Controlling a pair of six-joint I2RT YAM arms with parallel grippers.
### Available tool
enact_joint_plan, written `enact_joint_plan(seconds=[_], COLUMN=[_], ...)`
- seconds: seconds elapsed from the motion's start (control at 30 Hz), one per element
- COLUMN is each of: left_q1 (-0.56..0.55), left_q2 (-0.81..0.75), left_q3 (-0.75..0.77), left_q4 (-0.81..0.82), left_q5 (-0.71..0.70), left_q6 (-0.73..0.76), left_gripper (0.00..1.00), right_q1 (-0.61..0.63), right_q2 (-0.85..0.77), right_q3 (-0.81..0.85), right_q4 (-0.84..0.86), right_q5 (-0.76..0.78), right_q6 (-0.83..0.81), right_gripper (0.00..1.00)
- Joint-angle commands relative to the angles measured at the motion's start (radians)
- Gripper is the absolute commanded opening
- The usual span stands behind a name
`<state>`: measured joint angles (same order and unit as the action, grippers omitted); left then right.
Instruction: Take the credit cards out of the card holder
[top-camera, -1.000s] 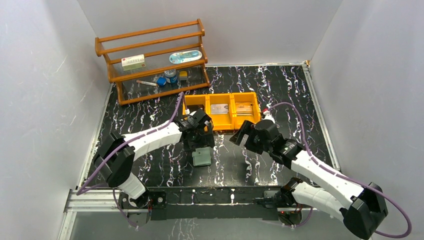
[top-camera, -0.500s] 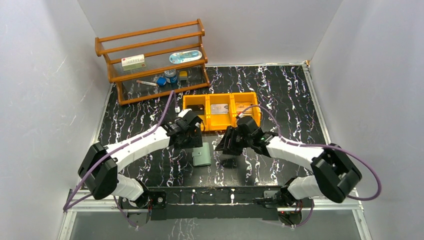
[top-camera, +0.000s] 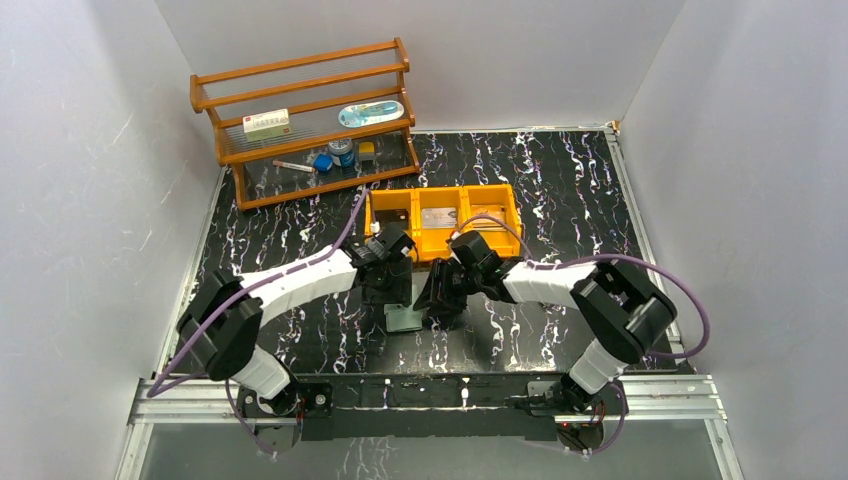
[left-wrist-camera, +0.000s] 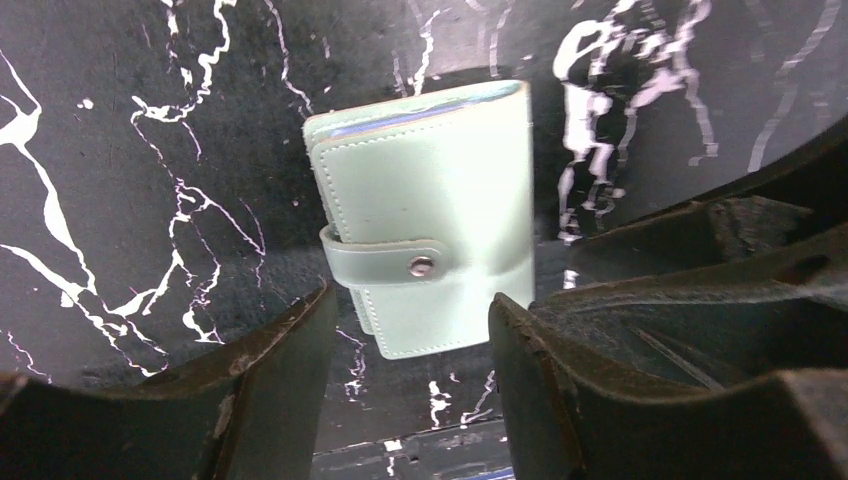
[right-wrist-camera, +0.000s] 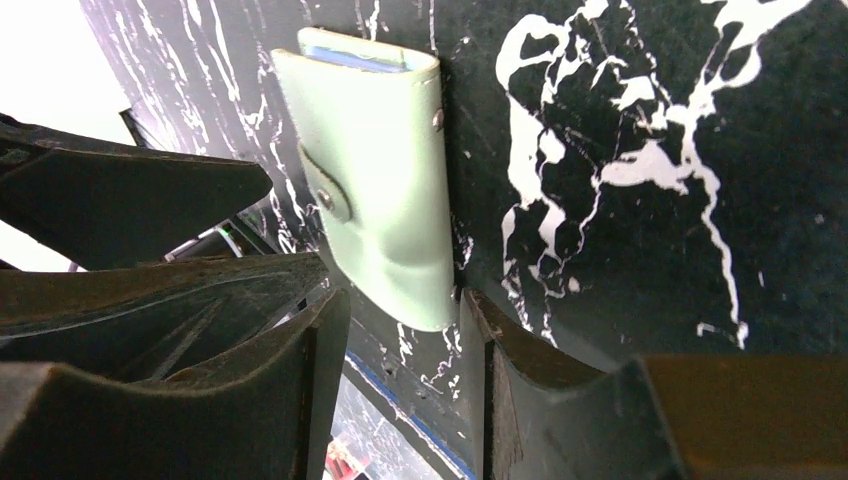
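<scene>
From where I stood, the left gripper (top-camera: 397, 290) had swung back in over the card holder (top-camera: 405, 319) after pulling off to the side a moment before. Its jaws were apart and straddled the pouch without pinching it. The card holder itself had hardly shifted. It lay flat on the black marbled table (top-camera: 560, 190), its strap (left-wrist-camera: 385, 265) still snapped shut and a bluish card edge (left-wrist-camera: 420, 109) showing at its open end. The right gripper (top-camera: 436, 308) had made the bigger move, coming in from well over on the right until it sat just beside the holder, jaws parted around the near end. Behind them, the orange bin (top-camera: 441, 249) already held three credit cards (top-camera: 437, 218). To my eye, both arms were now placed to grip the holder and undo the strap.
</scene>
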<state>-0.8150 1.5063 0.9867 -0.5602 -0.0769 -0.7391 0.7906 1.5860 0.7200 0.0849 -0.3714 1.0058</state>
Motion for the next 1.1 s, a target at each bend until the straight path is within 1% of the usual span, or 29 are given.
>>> enact_joint_plan(seconds=[0.0, 0.17, 0.27, 0.37, 0.47, 0.57, 0.63, 0.7, 0.87, 1.0, 1.07], left_q1=[0.001, 0.002, 0.001, 0.002, -0.005, -0.005, -0.004, -0.005, -0.009, -0.012, -0.011], left_q2=[0.056, 0.089, 0.1, 0.12, 0.126, 0.141, 0.158, 0.17, 0.185, 0.176, 0.158], left_q3=[0.035, 0.051, 0.055, 0.063, 0.073, 0.088, 0.102, 0.113, 0.12, 0.115, 0.109], left_q4=[-0.074, -0.079, -0.078, -0.079, -0.07, -0.069, -0.077, -0.078, -0.086, -0.091, -0.089], left_q5=[0.0, -0.011, -0.014, -0.012, -0.018, -0.041, -0.062, -0.077, -0.083, -0.081, -0.081], left_q6=[0.02, 0.037, 0.047, 0.054, 0.053, 0.061, 0.067, 0.071, 0.082, 0.086, 0.085], left_gripper=[0.55, 0.53, 0.54, 0.53, 0.54, 0.53, 0.5, 0.44, 0.33, 0.25, 0.22], right_q1=[0.006, 0.006, 0.006, 0.006, 0.007, 0.007, 0.007, 0.007, 0.007, 0.007, 0.007], right_q2=[0.065, 0.088, 0.113, 0.139, 0.13, 0.129, 0.139, 0.147, 0.149, 0.149, 0.175], right_q3=[0.039, 0.033, 0.042, 0.056, 0.059, 0.064, 0.064, 0.062, 0.069, 0.089, 0.096], right_q4=[0.068, 0.032, 0.014, 0.005, -0.018, -0.046, -0.054, -0.064, -0.099, -0.146, -0.163], right_q5=[-0.065, -0.001, -0.004, -0.02, 0.011, 0.037, 0.037, 0.042, 0.07, 0.096, 0.106], right_q6=[-0.013, -0.017, -0.021, -0.027, -0.036, -0.044, -0.045, -0.045, -0.06, -0.077, -0.084], right_gripper=[0.52, 0.53, 0.56, 0.56, 0.56, 0.53, 0.49, 0.46, 0.38, 0.36, 0.34])
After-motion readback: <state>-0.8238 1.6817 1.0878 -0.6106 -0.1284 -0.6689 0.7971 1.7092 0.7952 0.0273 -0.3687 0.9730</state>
